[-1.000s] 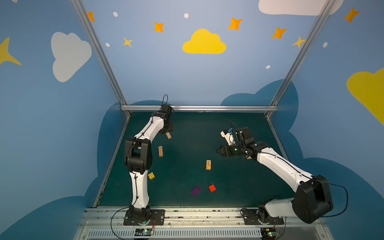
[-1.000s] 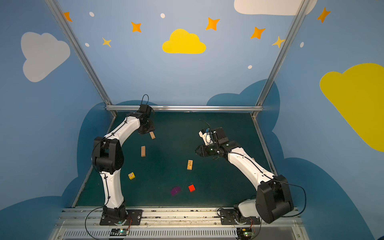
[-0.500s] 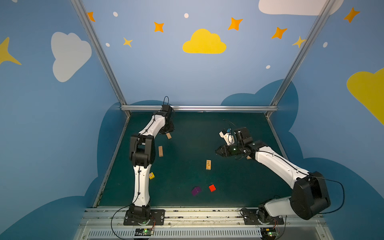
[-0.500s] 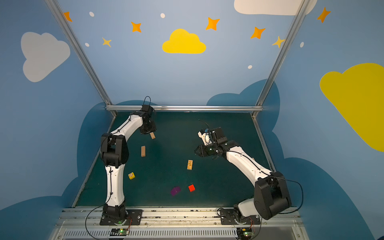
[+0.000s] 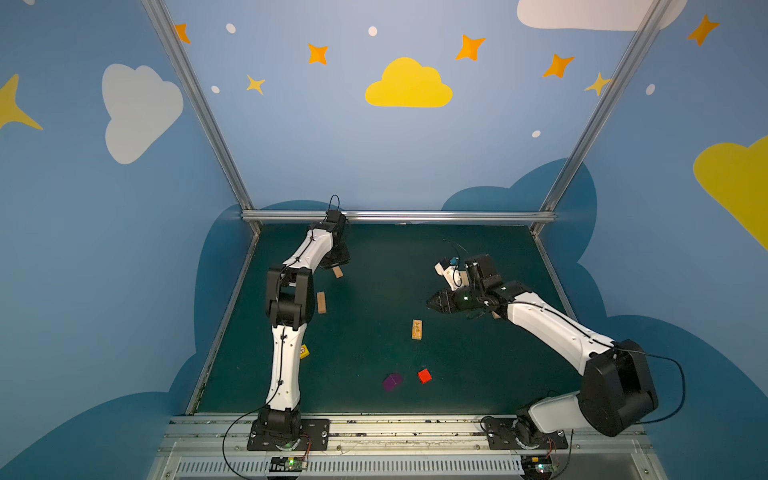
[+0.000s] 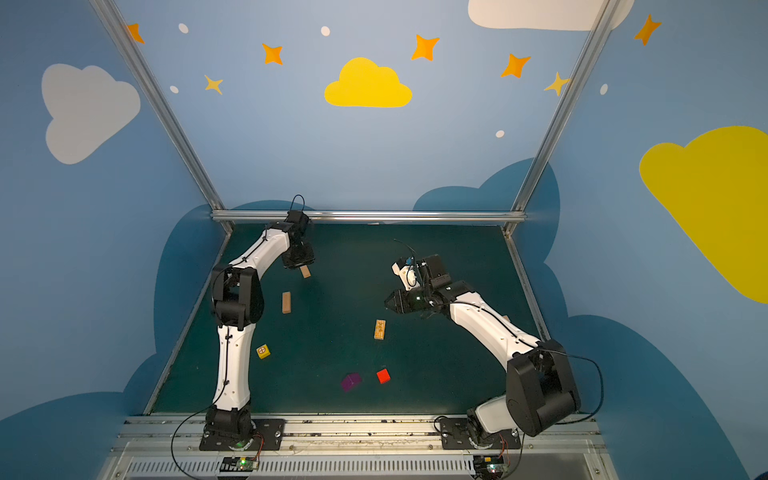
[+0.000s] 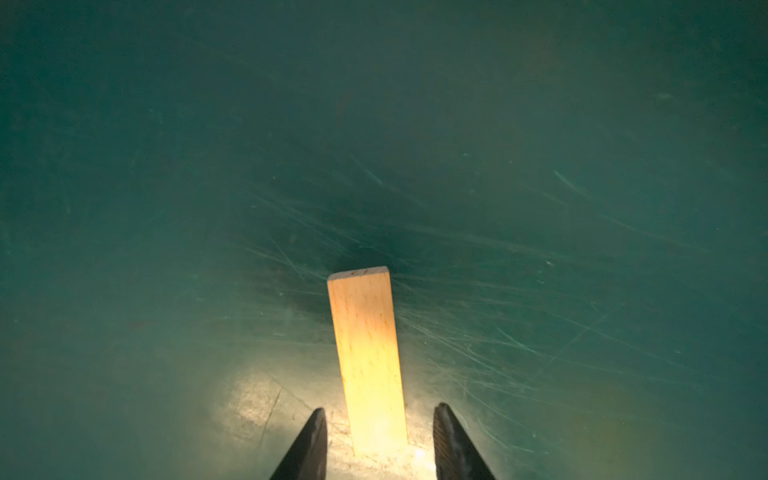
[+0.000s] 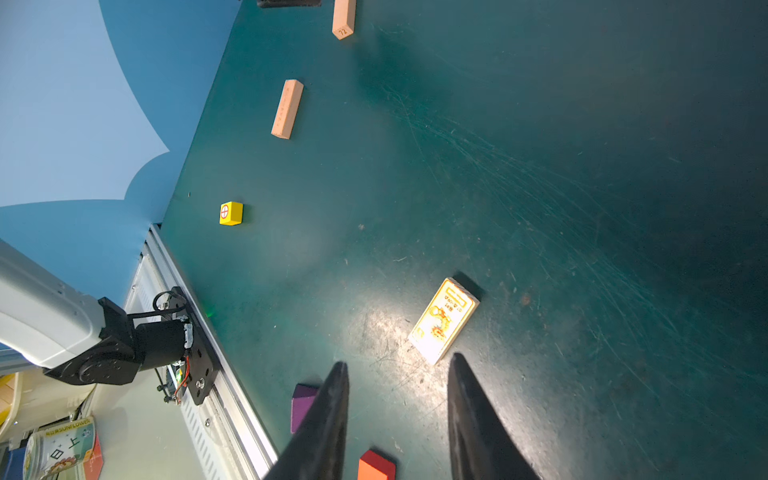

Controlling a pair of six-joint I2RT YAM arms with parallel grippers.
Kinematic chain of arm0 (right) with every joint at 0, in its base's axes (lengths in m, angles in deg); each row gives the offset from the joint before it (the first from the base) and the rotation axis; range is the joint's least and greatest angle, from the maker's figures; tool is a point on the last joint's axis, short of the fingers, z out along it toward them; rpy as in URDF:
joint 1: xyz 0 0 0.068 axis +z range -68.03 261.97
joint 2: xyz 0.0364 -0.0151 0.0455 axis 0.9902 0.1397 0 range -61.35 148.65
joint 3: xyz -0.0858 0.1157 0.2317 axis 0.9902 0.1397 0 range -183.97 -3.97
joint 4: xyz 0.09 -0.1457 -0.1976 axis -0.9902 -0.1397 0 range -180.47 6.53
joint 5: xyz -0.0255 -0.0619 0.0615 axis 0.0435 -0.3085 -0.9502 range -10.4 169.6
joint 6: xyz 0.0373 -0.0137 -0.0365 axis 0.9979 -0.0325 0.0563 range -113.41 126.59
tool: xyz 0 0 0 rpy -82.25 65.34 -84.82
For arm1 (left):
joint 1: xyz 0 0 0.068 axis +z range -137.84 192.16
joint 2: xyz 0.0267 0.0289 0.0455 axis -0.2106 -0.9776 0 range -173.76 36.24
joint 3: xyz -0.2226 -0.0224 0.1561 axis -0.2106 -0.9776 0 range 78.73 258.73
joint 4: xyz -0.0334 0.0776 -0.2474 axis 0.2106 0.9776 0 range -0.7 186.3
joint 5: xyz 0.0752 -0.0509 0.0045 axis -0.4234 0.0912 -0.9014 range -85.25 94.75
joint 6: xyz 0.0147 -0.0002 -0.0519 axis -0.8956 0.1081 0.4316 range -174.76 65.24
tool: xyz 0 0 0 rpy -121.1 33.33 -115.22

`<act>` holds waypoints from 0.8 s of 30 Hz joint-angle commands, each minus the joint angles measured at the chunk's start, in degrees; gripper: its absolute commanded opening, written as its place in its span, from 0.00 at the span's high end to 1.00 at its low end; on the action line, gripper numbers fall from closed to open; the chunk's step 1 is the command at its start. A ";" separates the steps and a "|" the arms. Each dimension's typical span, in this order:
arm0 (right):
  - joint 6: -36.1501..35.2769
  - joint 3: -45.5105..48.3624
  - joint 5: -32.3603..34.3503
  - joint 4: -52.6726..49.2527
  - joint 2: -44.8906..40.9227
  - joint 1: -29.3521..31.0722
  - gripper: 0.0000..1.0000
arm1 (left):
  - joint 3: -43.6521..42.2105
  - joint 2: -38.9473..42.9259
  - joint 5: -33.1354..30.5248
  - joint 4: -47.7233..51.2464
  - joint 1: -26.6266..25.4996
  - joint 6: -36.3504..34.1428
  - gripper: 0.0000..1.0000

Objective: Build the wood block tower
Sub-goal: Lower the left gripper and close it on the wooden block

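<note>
The wood blocks lie scattered singly on the green mat (image 5: 374,266), and no tower shows. My left gripper (image 7: 380,409) (image 5: 337,262) is open at the far left, its jaws either side of a plain tan plank (image 7: 365,353) (image 5: 338,272) with a gap on each side. My right gripper (image 8: 399,359) (image 5: 430,303) hangs open and empty just beyond the orange-printed plank (image 8: 444,320) (image 5: 417,329). A second plain plank (image 5: 321,302) (image 8: 287,109) lies by the left arm. The yellow cube (image 5: 304,352), purple cube (image 5: 392,382) and red cube (image 5: 424,376) sit nearer the front.
Blue walls and aluminium posts (image 5: 399,216) close the mat at the back and sides. A metal rail (image 5: 395,424) with both arm bases runs along the front. A sliver of tan wood (image 5: 495,315) peeks from behind the right forearm.
The left arm's elbow has swung a little toward the middle while its gripper stays over the far plank, slightly lower. The right gripper has crept a little to the left.
</note>
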 commanded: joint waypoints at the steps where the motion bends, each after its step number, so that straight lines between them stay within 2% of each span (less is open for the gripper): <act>1: 0.33 -1.23 -0.18 0.68 0.90 0.44 0.64 | 1.85 -0.51 -1.03 2.64 0.36 -0.93 0.58; 11: 0.29 -1.67 -0.43 0.35 1.46 0.45 0.63 | 1.76 -0.86 -1.61 2.92 0.70 -1.43 0.58; 16: -0.81 -2.19 1.43 -1.15 1.76 0.42 0.62 | 1.75 -1.10 -0.37 2.66 0.95 -1.39 0.58; 24: -0.48 -2.46 0.70 -1.21 2.64 0.40 0.62 | 1.90 -1.65 1.42 2.45 1.46 -1.03 0.58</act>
